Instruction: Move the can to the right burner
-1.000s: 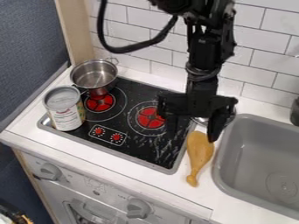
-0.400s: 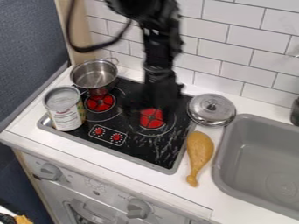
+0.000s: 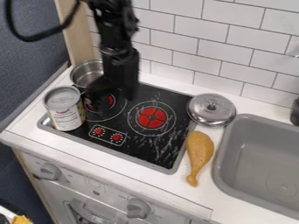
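My black gripper point(image 3: 111, 97) hangs above the left burner, partly covering it, a short way right of the can and in front of the pot; blur hides how its tips stand. The can point(image 3: 64, 109), silver-topped with a white label, stands upright at the left edge of the stove, over its metal rim. The right burner point(image 3: 152, 117), a red disc inside white rings, is uncovered. Part of the red left burner point(image 3: 89, 105) shows beside the gripper.
Behind the can, a metal pot point(image 3: 85, 75) is partly hidden by the arm. Right of the stove are a silver lid point(image 3: 211, 110), a yellow-brown drumstick point(image 3: 199, 153) and a grey sink point(image 3: 218, 175). A tiled wall point(image 3: 213, 50) rises behind.
The arm has swung left from the stove's right side, past the right burner, to the left burner. The lid and right burner are uncovered now. The can has stayed in place.
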You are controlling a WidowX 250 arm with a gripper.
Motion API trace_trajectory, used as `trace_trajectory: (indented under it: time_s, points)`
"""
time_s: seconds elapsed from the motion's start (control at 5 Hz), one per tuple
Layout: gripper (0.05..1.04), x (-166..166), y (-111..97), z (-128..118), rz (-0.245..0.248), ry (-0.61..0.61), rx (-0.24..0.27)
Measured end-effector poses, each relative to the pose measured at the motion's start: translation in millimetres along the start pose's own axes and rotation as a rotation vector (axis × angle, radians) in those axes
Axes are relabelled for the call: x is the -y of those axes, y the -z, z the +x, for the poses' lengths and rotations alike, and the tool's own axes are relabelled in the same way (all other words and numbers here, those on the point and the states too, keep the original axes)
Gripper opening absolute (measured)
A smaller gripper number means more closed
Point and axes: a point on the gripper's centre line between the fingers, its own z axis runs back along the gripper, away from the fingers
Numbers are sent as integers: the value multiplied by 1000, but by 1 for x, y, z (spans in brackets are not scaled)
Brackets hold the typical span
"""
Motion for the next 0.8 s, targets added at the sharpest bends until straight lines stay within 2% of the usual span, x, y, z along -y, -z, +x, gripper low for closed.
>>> trace_trajectory:
  time_s: [0.2, 0.4, 0.6, 0.8]
  points:
    - [1001, 12, 2, -37, 17, -212, -40]
    - [1001, 30, 5, -67, 16, -368, -57]
    - [1001, 47, 16, -87, -10, -474, -49]
    - [1001, 64, 18, -110, -11, -575, -44]
